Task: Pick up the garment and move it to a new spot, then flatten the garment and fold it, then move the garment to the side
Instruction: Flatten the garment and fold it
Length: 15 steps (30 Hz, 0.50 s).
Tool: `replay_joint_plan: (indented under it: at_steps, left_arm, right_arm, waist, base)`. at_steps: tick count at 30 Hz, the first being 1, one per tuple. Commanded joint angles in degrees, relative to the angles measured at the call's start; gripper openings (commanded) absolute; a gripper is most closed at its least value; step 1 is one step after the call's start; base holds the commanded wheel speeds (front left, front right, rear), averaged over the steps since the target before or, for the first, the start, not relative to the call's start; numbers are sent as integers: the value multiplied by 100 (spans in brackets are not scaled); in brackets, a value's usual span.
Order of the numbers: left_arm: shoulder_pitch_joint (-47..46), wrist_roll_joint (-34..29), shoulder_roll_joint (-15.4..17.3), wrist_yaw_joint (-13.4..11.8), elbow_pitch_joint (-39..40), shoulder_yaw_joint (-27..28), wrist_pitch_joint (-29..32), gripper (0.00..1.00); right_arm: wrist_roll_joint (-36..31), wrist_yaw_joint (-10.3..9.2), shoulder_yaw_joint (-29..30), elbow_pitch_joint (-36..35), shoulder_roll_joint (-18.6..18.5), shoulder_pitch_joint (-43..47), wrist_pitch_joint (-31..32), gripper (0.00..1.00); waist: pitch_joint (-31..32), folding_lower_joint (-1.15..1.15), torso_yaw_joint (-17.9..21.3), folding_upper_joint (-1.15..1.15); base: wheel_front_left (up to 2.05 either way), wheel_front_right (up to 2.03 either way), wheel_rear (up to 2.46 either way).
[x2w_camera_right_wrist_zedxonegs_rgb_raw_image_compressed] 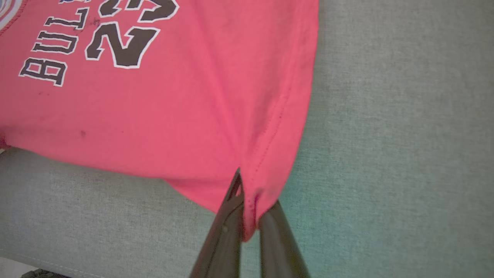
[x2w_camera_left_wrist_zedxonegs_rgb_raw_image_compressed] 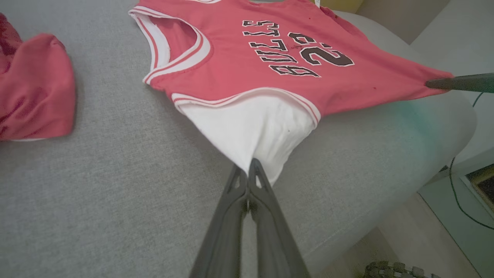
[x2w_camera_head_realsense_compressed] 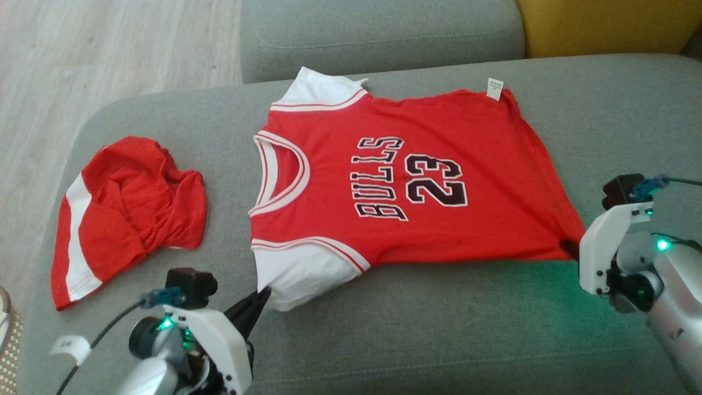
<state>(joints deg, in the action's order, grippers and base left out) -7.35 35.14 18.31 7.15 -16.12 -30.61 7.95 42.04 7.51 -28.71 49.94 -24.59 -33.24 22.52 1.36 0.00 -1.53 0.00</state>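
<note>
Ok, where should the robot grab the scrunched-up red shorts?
Probably the puffy bunched folds of the red shorts, on the side nearest the jersey, coming straight down from above. They stick up, so they're easy to pinch; the striped end lies flat on the cushion.

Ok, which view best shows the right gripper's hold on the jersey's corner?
The right wrist view: close up, the right gripper is shut on the jersey at its hem corner. In the head view its dark tips look small and less clear. The left wrist view shows them far off, side-on.
</note>
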Motion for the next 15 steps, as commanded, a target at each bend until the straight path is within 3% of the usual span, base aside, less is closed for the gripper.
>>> replay_joint_plan:
  at_steps: [1, 11, 15]
  left_arm:
    - [-218, 107, 252, 33, 296, 256, 66, 0]
    - [483, 1739, 1015, 33, 1474, -88, 1303, 0]
    - [724, 2046, 1302, 33, 1718, -101, 1517, 0]
  right_arm:
    - [52, -2, -87, -184, -169, -15, 59, 0]
    - [578, -2, -537, -533, -501, 315, 1102, 0]
    - [860, -2, -576, -704, -563, 450, 1526, 0]
  waist:
    - [26, 0, 6, 0]
    - [206, 0, 35, 0]
    - [252, 0, 63, 0]
  base:
    - [0, 0, 0]
    - [0, 0, 0]
    - [0, 0, 0]
